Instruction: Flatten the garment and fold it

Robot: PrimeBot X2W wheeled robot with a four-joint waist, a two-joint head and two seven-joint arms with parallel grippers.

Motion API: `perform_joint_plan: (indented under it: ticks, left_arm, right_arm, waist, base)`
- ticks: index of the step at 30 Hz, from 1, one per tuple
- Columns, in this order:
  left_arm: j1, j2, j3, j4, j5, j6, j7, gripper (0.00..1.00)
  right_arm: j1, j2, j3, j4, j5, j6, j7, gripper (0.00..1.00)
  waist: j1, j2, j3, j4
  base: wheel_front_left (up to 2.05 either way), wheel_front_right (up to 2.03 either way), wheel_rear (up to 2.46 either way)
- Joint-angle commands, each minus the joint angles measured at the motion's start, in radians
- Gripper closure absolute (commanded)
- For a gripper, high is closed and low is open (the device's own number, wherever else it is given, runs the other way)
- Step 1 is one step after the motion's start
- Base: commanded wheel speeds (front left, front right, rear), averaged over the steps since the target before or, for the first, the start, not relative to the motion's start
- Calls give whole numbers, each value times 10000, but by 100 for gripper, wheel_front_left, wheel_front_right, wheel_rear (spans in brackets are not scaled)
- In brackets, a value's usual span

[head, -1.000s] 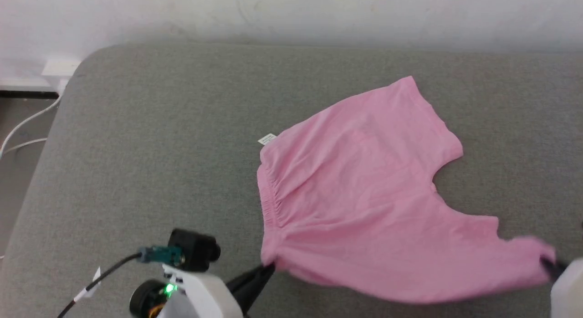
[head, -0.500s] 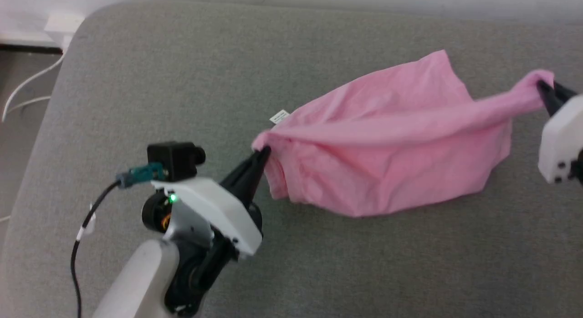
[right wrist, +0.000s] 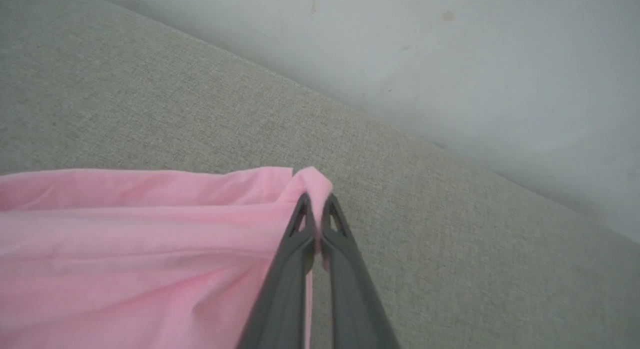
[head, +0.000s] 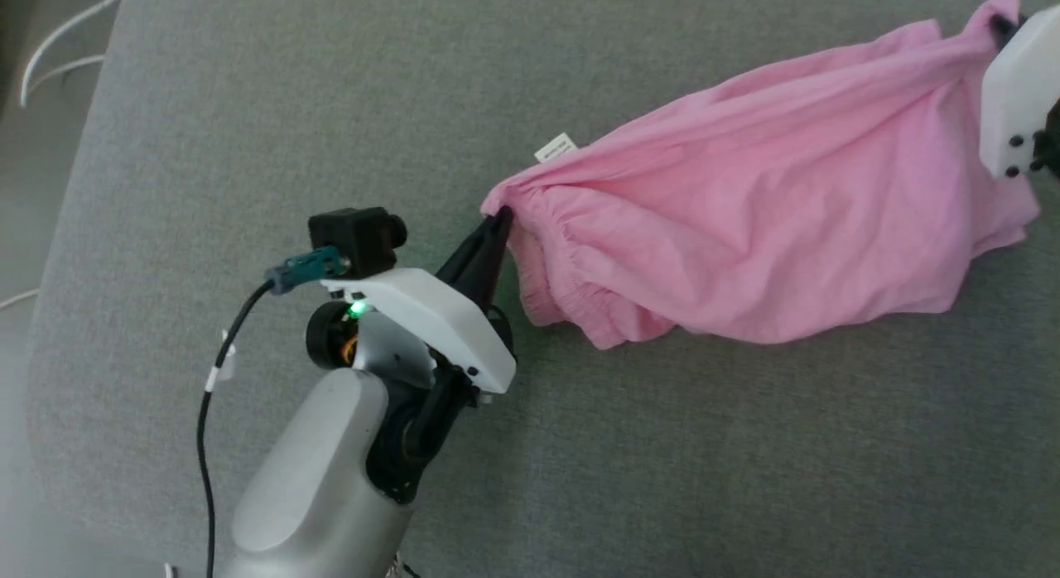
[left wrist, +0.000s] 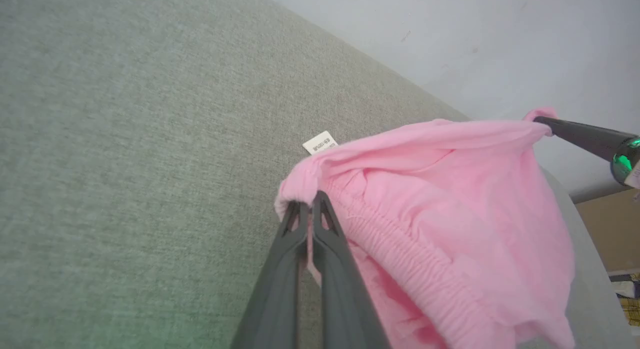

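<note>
The garment [head: 770, 230] is plain light pink, and its tag [head: 556, 147] is white with faint dark print. The upholstered surface [head: 248, 106] is flecked mid-grey. The left gripper [head: 500, 221] and right gripper [right wrist: 314, 201] are charcoal. At seven o'clock are a white housing [head: 431, 313], a green light [head: 357, 310], a black camera [head: 356, 234] and a teal connector [head: 302, 269]. The wall [right wrist: 450, 64] is pale grey.

tag [head: 556, 147] print unreadable, tiny; right end effector [head: 1002, 21] cropped

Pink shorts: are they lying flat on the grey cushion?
No, the garment hangs bunched between the left tool and the right tool, each pinching one end.
</note>
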Motion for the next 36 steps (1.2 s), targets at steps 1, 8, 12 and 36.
perform_joint_plan:
  ticks: [1,8,12,36]
  left_arm:
    - [-160,-55,-41,70,35,-91,-49,100]
    - [-36,-326,-416,298,-112,-503,-227,0]
    - [241,-328,-478,48,42,-613,-749,0]
    - [2298,-182,-1376,71,848,693,-847,0]
  right_arm:
    - [-219,-54,20,126,-65,-11,-84,100]
    - [-898,-116,258,1460,-12,-11,-109,0]
    - [-713,-115,186,1683,197,-11,-715,0]
    - [6068,2271,-1971,-3492,849,-11,-4942,0]
  waist:
    - [-2,0,446,389]
    - [-2,0,474,584]
    - [-2,0,10,572]
    - [-2,0,-2492,-883]
  base:
    - [0,0,0]
    - [0,0,0]
    - [0,0,0]
    - [0,0,0]
